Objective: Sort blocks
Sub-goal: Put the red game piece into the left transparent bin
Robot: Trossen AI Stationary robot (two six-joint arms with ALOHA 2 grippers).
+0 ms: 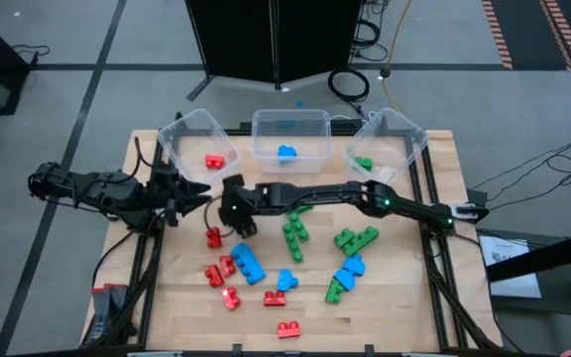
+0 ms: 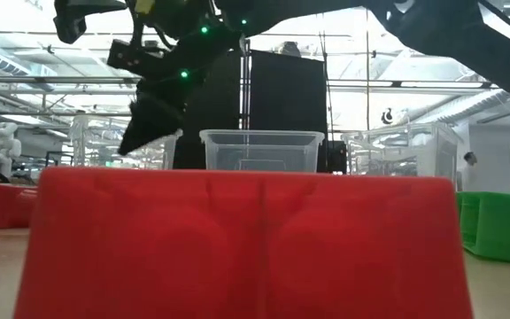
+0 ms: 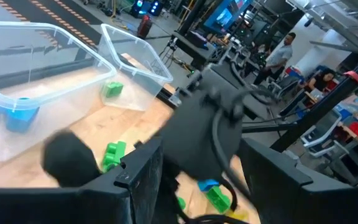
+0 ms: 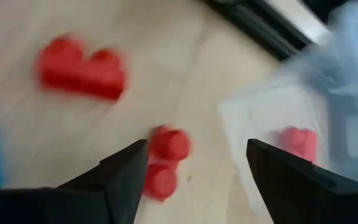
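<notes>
Red, blue and green blocks lie scattered on the wooden table [image 1: 404, 307]. My right gripper [image 4: 197, 168] reaches across from the right to the table's left half [image 1: 236, 220]. It is open and slants down over a small red block [image 4: 166, 158] that lies on the wood [image 1: 213, 236]. Nothing is between its fingers. Another red block [image 4: 82, 68] lies farther off. My left gripper [image 3: 201, 186] waits open at the left [image 1: 181, 193], level and empty. Three clear bins stand along the far edge.
The left bin [image 1: 181, 129] holds a red block [image 1: 214, 160], the middle bin [image 1: 290, 124] a blue one [image 1: 286, 152], the right bin [image 1: 404, 134] a green one [image 1: 364, 163]. Loose blocks crowd the table's middle and near side [image 1: 248, 262]. A red block [image 2: 246, 244] fills the low view.
</notes>
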